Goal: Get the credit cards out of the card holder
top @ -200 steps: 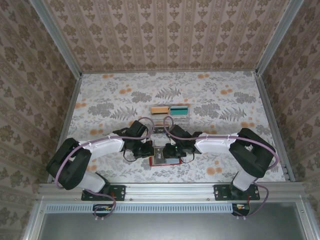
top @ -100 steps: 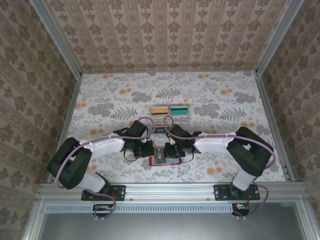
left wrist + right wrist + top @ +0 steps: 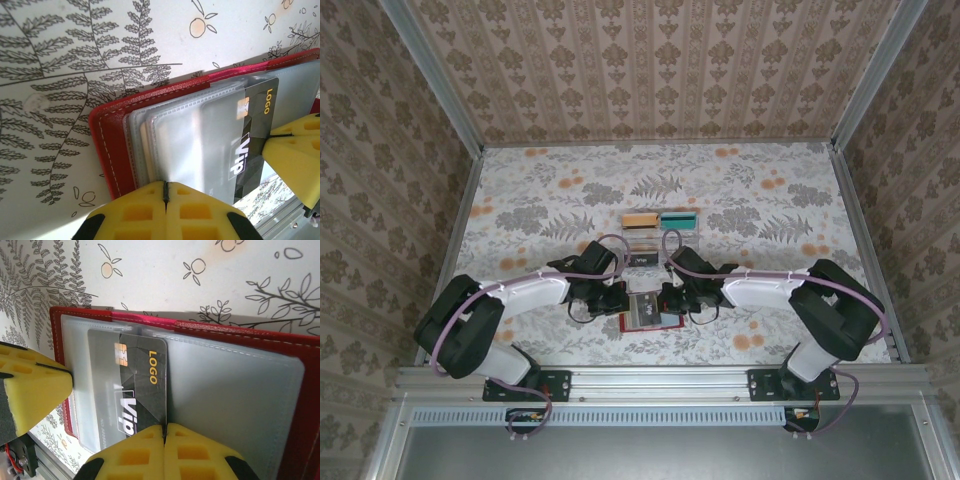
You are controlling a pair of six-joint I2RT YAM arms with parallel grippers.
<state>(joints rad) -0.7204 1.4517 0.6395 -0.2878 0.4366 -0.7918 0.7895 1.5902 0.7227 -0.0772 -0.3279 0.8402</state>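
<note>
Since a second ago the right arm (image 3: 760, 288) has drawn outward over the desk (image 3: 570, 190). We log the card holder (image 3: 645, 312) lying open at the near edge, between both arms. The left end effector (image 3: 165, 186) is pinched tight on its plastic sleeves (image 3: 200, 135). The right end effector (image 3: 164, 429) is clamped on the black card (image 3: 135, 385), half out. Risk: the thin edge grip slips, or sleeve friction drags the holder free of the left pinch.

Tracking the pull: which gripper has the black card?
The right gripper, pinching the black VIP card; the left gripper instead clamps clear sleeves of the card holder.
</note>
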